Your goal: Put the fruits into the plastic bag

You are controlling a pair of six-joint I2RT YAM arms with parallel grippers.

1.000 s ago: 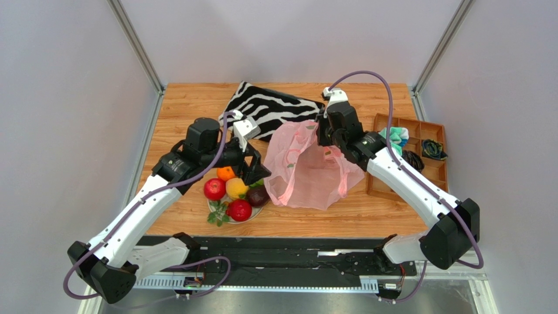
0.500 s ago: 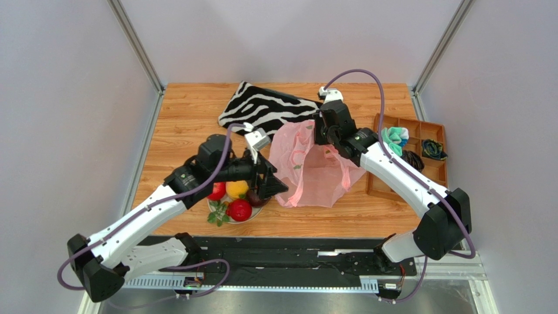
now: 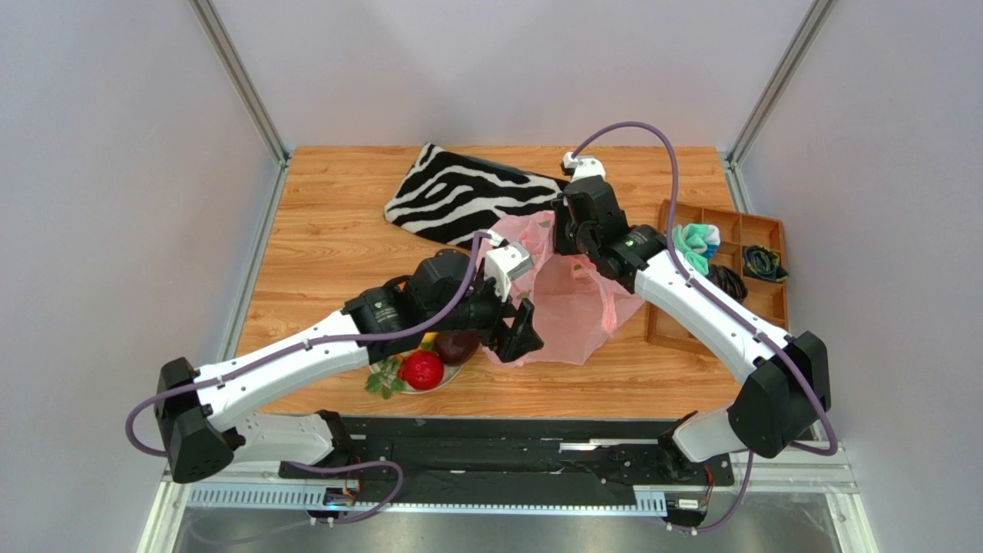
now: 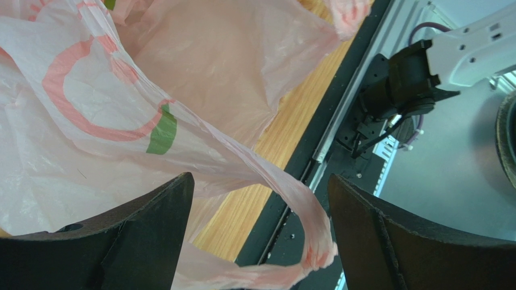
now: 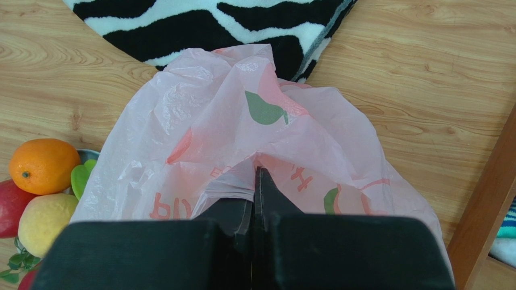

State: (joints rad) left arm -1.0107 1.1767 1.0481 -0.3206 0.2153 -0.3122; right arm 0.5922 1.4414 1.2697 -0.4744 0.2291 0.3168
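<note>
The pink plastic bag [image 3: 568,309] lies on the table right of the plate. My right gripper [image 3: 568,247] is shut on its bunched top edge and holds it up; the right wrist view shows the gripper [image 5: 255,176] pinching the bag [image 5: 206,115]. My left gripper [image 3: 522,336] is open at the bag's near-left edge. In the left wrist view the left gripper [image 4: 259,181] has a bag handle loop [image 4: 306,238] between its open fingers, ungripped. A red fruit [image 3: 422,370], a maroon fruit [image 3: 457,346] and a leafy sprig [image 3: 382,378] show. The orange [image 5: 43,165], yellow-orange fruit [image 5: 46,222], red apple [image 5: 8,206] and green fruit [image 5: 80,179] show.
The fruits sit on a round plate [image 3: 451,373], mostly under my left arm. A zebra-striped pouch [image 3: 462,194] lies behind the bag. A wooden compartment tray [image 3: 764,302] with cloth and small items stands at the right edge. A black rail runs along the table's front.
My left arm has swung right, from above the plate to the bag's near edge, still open. My right gripper has kept its hold on the bag's top, nearly still.
</note>
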